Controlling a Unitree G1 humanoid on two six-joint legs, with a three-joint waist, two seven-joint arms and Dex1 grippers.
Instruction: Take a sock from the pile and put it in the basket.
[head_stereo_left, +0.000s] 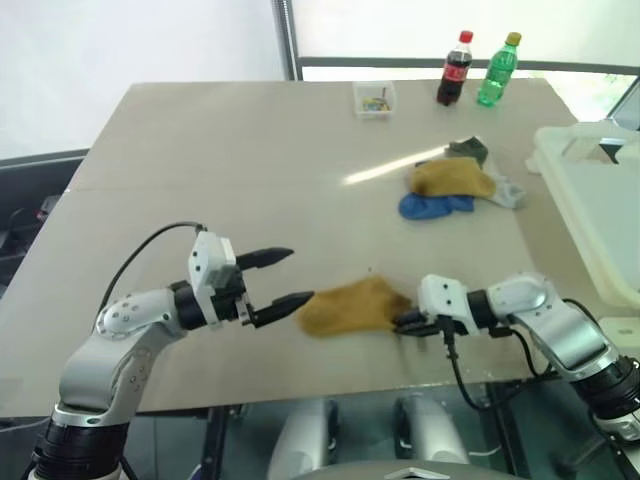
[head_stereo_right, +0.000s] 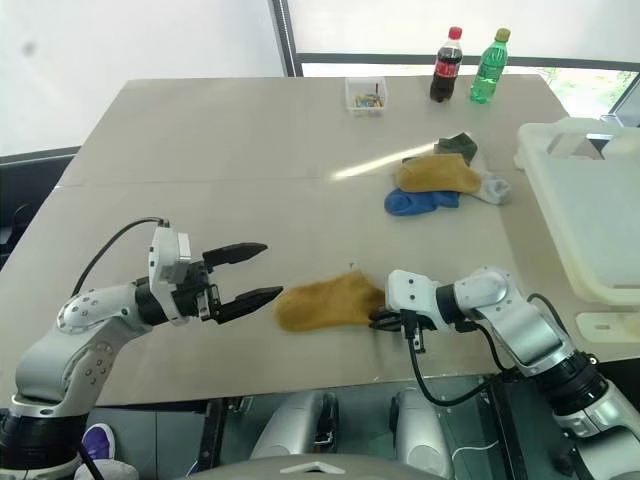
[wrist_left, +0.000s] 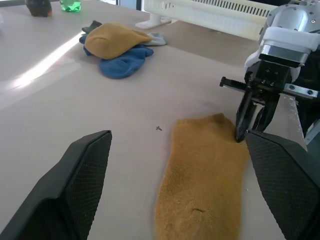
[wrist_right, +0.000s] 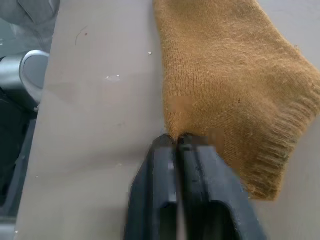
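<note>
Single mustard-yellow sock (head_stereo_left: 352, 307) lies flat on the table (head_stereo_left: 250, 160) near its front edge, between the two grippers. Right gripper (wrist_right: 179, 141) has its fingers pressed together, tips pinching the sock's edge by the ribbed cuff, low at the table surface. Left gripper (head_stereo_left: 287, 279) hovers just beside the sock's other end, fingers spread wide, nothing held. Pile (head_stereo_left: 455, 183) sits toward the table's right edge, well apart from the loose sock: another mustard sock on top, blue, olive-grey and light grey ones under it. Cream-white basket (head_stereo_right: 585, 215) stands on the table, at its right edge. Cola bottle (head_stereo_left: 455, 69), green bottle (head_stereo_left: 498, 70) and small clear box (head_stereo_left: 374, 99) stand along the far edge.
</note>
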